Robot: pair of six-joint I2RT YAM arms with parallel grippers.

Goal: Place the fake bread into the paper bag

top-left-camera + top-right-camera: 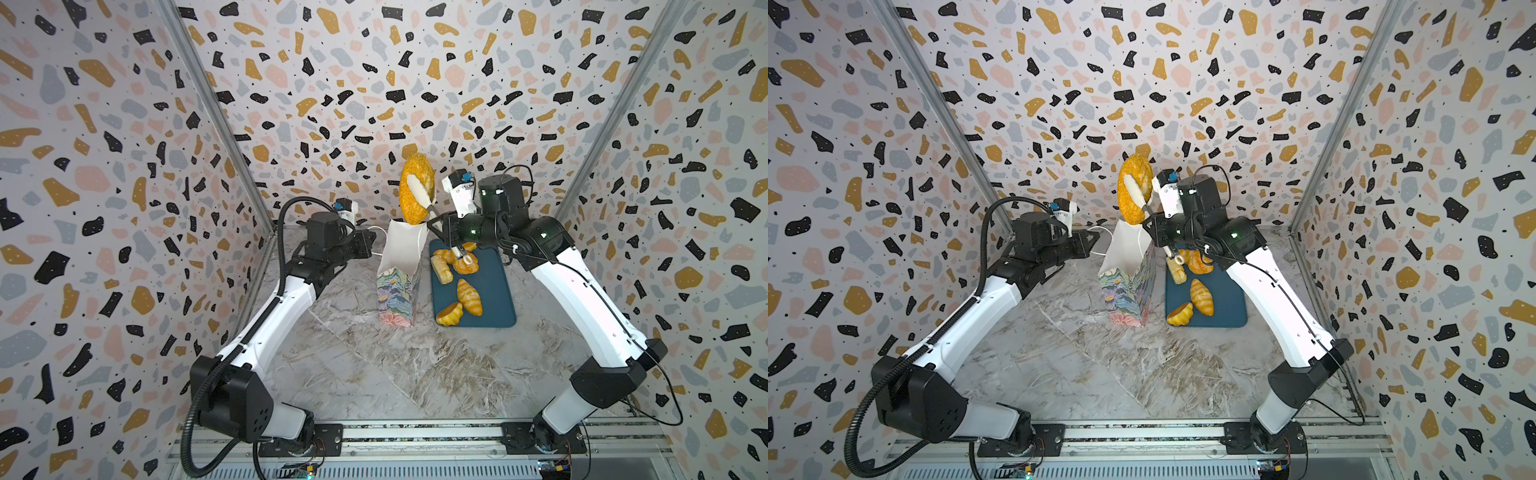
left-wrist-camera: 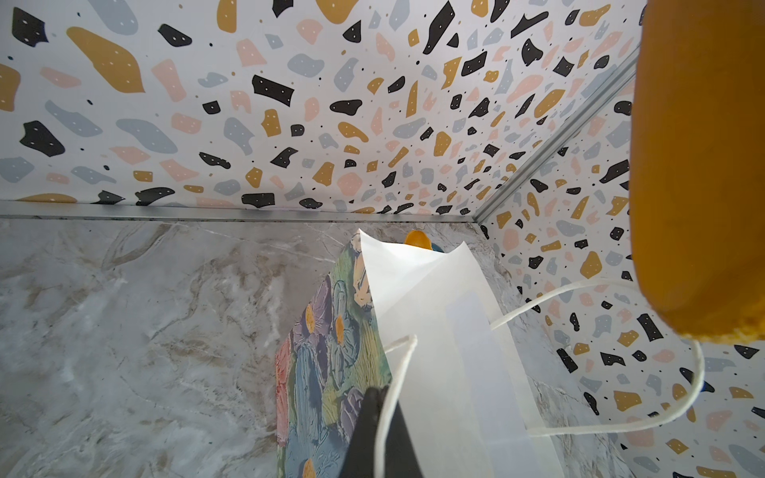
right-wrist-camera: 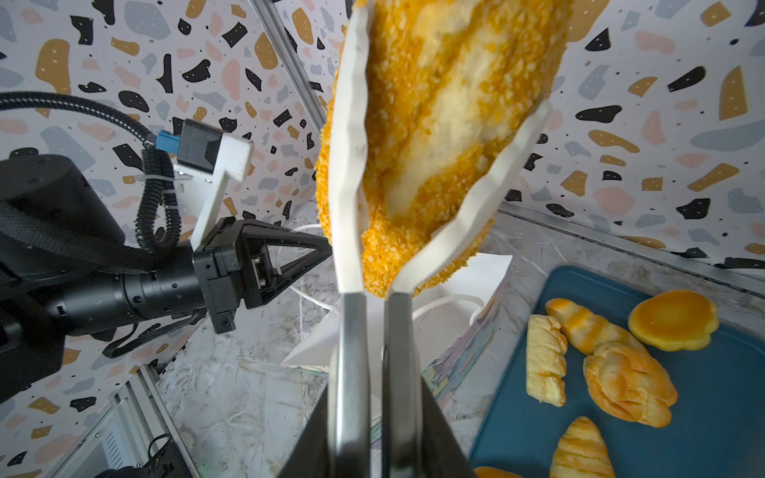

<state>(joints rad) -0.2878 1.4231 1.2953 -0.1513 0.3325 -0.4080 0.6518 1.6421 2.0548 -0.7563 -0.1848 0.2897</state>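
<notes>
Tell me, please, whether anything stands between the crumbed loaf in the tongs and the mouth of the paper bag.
Nothing visible covers the mouth. The crumbed loaf hangs in the tongs over the paper bag, whose cord handle the left gripper pinches. Only a cord handle loops near the loaf's lower tip.

Brightly, evenly lit; faintly shadowed; bowed at the edges; blurred on the close crumbed golden oval loaf (image 2: 699, 165).

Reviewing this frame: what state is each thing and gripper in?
Floral paper bag: upright, mouth open.
Large crumbed golden oval loaf: aloft by bag's mouth.
Metal tongs with white tips: clamped on loaf.
Dark teal tray: flat, bearing small breads.
Left gripper: shut on bag's cord handle.
Right gripper: shut on tongs.
</notes>
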